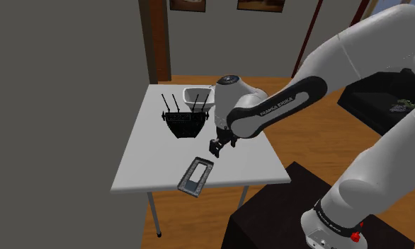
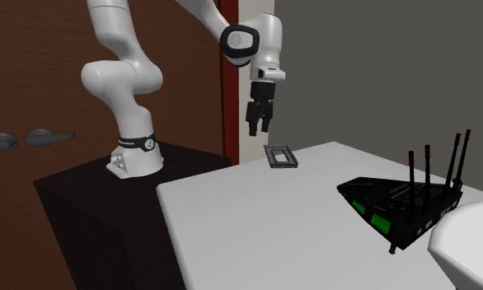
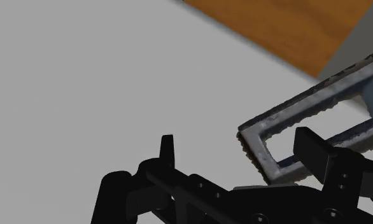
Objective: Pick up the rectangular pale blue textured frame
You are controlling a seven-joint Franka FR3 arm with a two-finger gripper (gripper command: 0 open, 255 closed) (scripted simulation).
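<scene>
The rectangular frame [image 1: 196, 175] lies flat near the front edge of the grey table [image 1: 149, 155]. It has a pale grey-blue rough rim and an open centre. The second exterior view shows the frame [image 2: 282, 156] at the table's far edge, close to the stand. My black gripper [image 1: 215, 147] hovers above the table beside the frame, fingers pointing down. In the second exterior view the gripper [image 2: 257, 123] hangs well above the frame and touches nothing. In the wrist view the gripper [image 3: 241, 153] stands open, and one corner of the frame [image 3: 306, 102] lies just beyond one fingertip.
A black router [image 1: 183, 122] with several upright antennas stands at the table's back, next to a white basin-like object [image 1: 199, 97]. The router [image 2: 400, 206] and the white object [image 2: 471, 243] are near in the second exterior view. The dark stand [image 1: 284, 212] adjoins the table.
</scene>
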